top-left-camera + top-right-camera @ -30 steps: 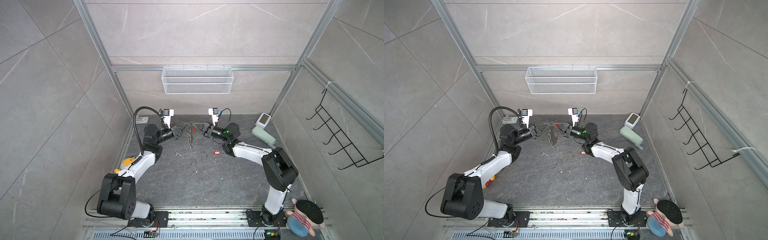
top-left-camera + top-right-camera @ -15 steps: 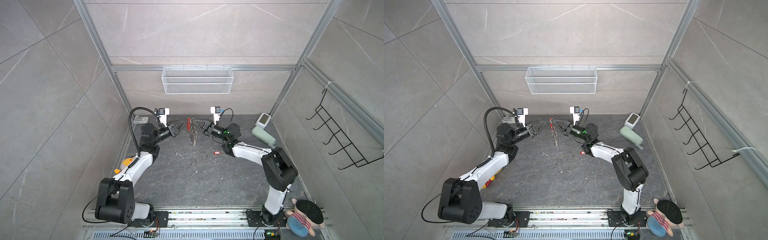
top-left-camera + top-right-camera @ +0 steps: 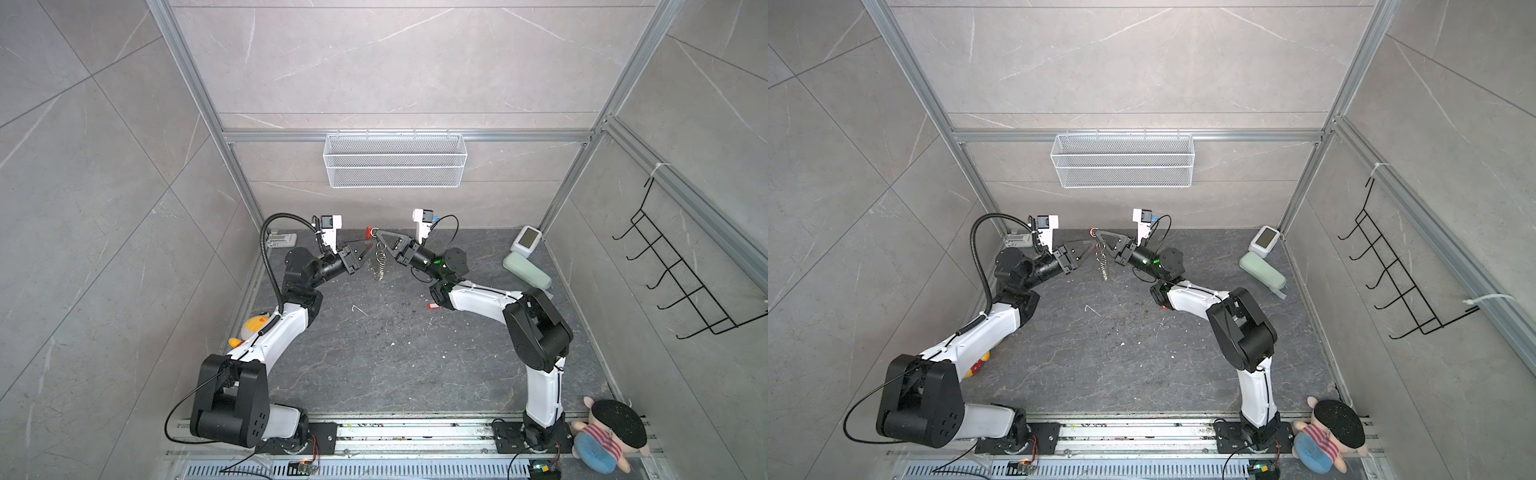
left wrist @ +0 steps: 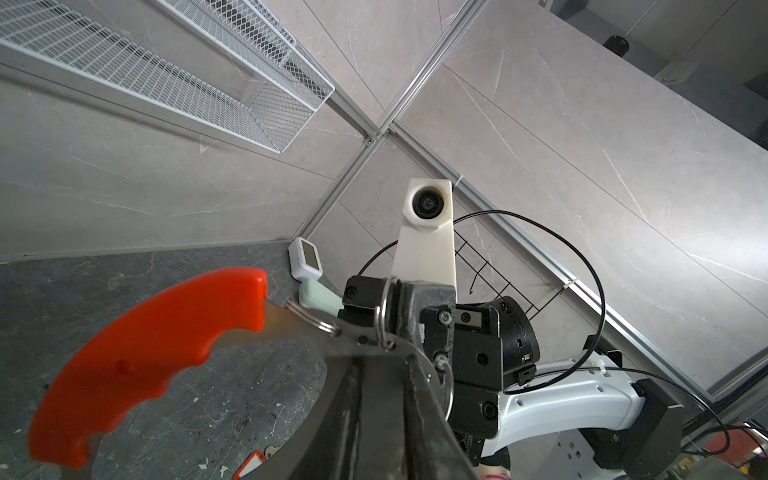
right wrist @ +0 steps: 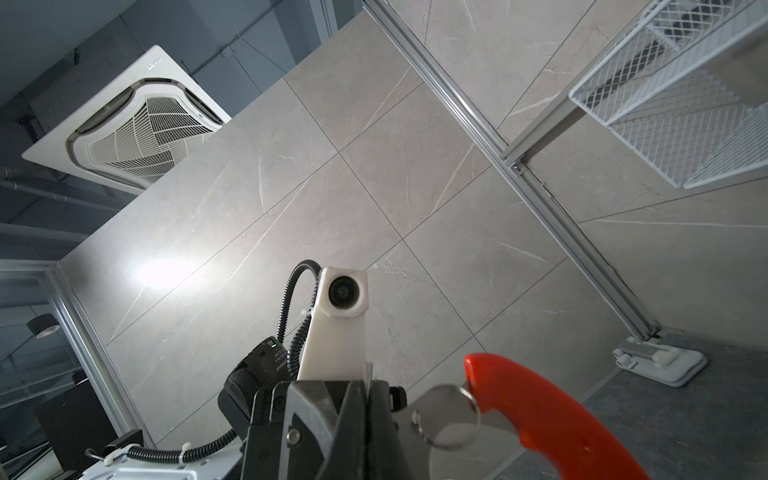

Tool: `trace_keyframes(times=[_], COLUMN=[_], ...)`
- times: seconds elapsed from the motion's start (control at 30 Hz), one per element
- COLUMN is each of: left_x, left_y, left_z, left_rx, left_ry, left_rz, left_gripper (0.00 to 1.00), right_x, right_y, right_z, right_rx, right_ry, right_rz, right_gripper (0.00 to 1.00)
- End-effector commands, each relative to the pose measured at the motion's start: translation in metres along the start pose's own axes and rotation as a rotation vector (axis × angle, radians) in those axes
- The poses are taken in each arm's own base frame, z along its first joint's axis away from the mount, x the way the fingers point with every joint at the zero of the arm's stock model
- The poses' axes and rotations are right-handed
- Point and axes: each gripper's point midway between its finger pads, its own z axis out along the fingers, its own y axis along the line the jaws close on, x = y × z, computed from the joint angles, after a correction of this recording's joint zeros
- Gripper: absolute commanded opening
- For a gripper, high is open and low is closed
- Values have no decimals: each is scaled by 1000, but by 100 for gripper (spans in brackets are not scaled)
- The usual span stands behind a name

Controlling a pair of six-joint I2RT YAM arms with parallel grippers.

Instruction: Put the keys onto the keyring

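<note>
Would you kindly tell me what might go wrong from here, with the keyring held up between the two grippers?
1. The right gripper pinches the keyring only by its thin band, with the loops dangling, so it may swing or slip.
2. The left gripper sits close beside those loops and could snag them.
3. The red key tag lies on the floor against the right arm, so fetching it may risk a collision.

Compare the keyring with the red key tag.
The keyring hangs in the air from the shut right tool; the key tag lies on the floor. The keyring is far larger and fringed with silver loops; the key tag is a small rectangle. Both carry red plastic.
</note>
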Motion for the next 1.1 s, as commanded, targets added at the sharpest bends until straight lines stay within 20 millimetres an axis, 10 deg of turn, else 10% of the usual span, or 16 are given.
trace_keyframes(times=[0.0,1.07], left_x=[-21,-47], left_y=[-29,-27], left_z=[-7,2], left_rx=[25,170], left_ry=[-60,-103], left_rz=[153,188], left_gripper=[22,16], right_x=[-18,-16], right_y=[27,35], right_z=[8,9], right_rx=[-88,-114], right_ry=[-68,-40], right_rz=[-28,-21], right_gripper=[0,0])
